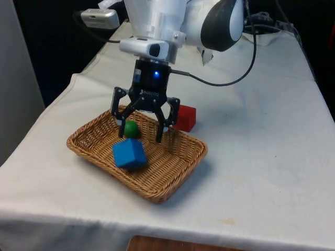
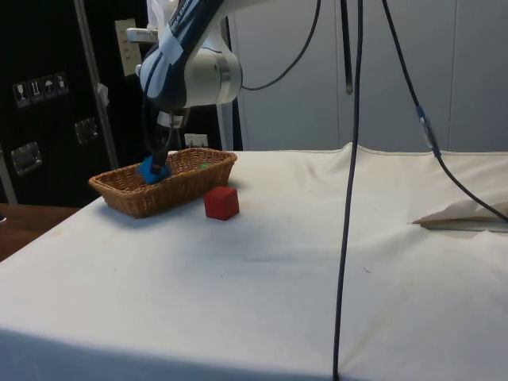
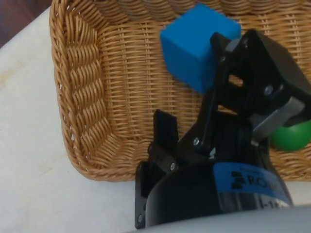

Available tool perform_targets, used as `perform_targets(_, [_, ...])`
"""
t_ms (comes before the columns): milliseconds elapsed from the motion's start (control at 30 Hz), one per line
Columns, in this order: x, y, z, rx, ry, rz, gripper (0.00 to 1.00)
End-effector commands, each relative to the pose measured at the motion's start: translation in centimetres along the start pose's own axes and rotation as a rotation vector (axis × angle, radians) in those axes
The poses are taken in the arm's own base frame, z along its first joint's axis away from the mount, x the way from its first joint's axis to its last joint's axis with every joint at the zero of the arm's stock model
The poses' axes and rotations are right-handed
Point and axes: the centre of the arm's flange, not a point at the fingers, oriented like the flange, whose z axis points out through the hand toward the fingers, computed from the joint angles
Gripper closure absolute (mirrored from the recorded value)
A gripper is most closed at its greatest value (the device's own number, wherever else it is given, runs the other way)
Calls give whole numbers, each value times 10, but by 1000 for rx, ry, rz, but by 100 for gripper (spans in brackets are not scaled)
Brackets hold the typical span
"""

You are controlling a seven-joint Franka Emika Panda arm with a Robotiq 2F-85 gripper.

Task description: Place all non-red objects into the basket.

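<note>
A shallow woven wicker basket (image 1: 178, 167) sits near the table's edge on the front view's left, on the white cloth (image 1: 261, 157). Inside it, a blue cube (image 1: 129, 154) lies toward the near rim, and a small green ball (image 1: 131, 129) rests further back. The black two-finger gripper (image 1: 141, 133) hangs over the basket with its fingers spread wide, grasping nothing. To the right, a red cube (image 1: 185, 117) stands on the cloth just outside the basket's far rim.

green ball (image 3: 291, 137): half hidden behind the fingers (image 3: 252, 63)
blue cube (image 3: 194, 46): one corner covered by the fingers
</note>
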Motion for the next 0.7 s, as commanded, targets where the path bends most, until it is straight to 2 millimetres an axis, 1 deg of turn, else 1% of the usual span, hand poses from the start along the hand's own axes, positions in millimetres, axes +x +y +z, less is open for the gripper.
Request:
perform_targets(0, [1,0,1,4,6,0,19])
perform_targets(33, [2,-1,1,4,7,-1,9])
perform_targets(67, [2,-1,1,4,6,-2,2])
perform_targets(100, [0,0,0,1,-1,0,0])
perform_targets(367, [0,0,0,1,-1,0,0])
perform_targets(600, [-1,9,-27,10,4,47,0])
perform_targets(633, [1,7,-23,11,8,39,0])
perform_targets(667, [0,9,-30,11,6,51,0])
